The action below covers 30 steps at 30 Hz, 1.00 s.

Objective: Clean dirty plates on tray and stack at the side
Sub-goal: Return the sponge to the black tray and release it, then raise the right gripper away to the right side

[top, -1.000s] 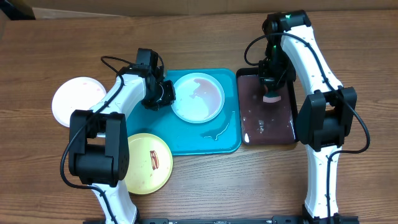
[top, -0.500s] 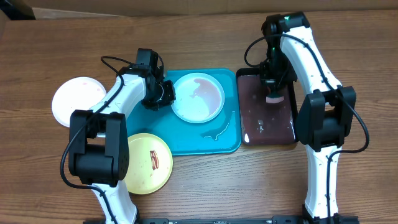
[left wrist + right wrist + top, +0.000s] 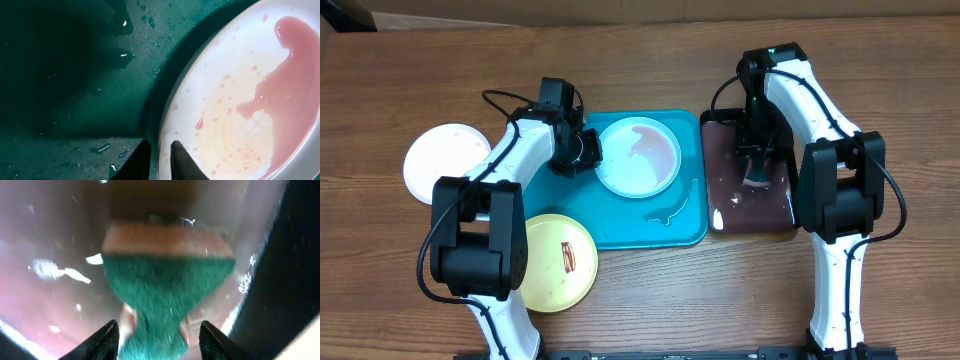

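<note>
Turquoise tray [image 3: 620, 222] has just one pale plate [image 3: 638, 157] on it, with a pinkish puddle on top. The left end effector [image 3: 160, 146] is open slightly around its rim. The white plate [image 3: 440, 162] and yellow-green plate [image 3: 560, 262] sit off on the desk [image 3: 720, 300]. The right end effector [image 3: 159, 327] is spread wide either side of the green sponge [image 3: 170, 280] in the black tray [image 3: 730, 150].

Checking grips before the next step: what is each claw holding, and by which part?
The left claw is slightly open around the rim of the plate on the tray, not gripping it yet. The right claw stands open around the sponge, not gripping it.
</note>
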### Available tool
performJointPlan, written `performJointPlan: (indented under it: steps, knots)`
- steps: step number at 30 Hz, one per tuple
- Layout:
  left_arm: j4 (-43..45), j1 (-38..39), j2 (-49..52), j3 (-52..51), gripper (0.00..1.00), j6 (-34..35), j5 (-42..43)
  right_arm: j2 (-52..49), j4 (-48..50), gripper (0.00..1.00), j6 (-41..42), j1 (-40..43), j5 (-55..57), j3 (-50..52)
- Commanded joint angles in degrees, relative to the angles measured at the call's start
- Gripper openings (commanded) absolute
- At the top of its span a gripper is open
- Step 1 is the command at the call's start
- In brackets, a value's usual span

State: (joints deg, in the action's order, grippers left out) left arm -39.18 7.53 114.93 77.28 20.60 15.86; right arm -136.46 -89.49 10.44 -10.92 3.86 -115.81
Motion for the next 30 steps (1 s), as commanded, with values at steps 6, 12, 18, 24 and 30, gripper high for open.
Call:
performJointPlan:
  steps: [6, 12, 18, 24, 30]
  knots:
    - [0.2, 0.4, 0.9, 0.7, 0.23, -0.2, -1.1, 2.1, -7.6, 0.71, -0.7, 3.3, 0.6, -17.0]
    - [0.2, 1.1, 0.9, 0.7, 0.23, -0.2, -4.3, 2.1, -7.5, 0.81, 2.9, 12.3, 0.4, -20.4]
    - [0.7, 3.3, 1.4, 0.6, 0.22, -0.2, -5.8, 2.1, -7.5, 1.00, 2.9, 22.6, 0.3, -20.3]
    - [1.4, 5.5, 1.4, 0.6, 0.19, 0.3, -7.5, 2.1, -3.2, 1.00, 2.9, 30.2, 0.4, -20.3]
    - [0.3, 7.3, 2.0, 0.4, 0.23, 2.5, -10.6, 2.1, 5.6, 1.00, 2.9, 35.2, 0.4, -20.3]
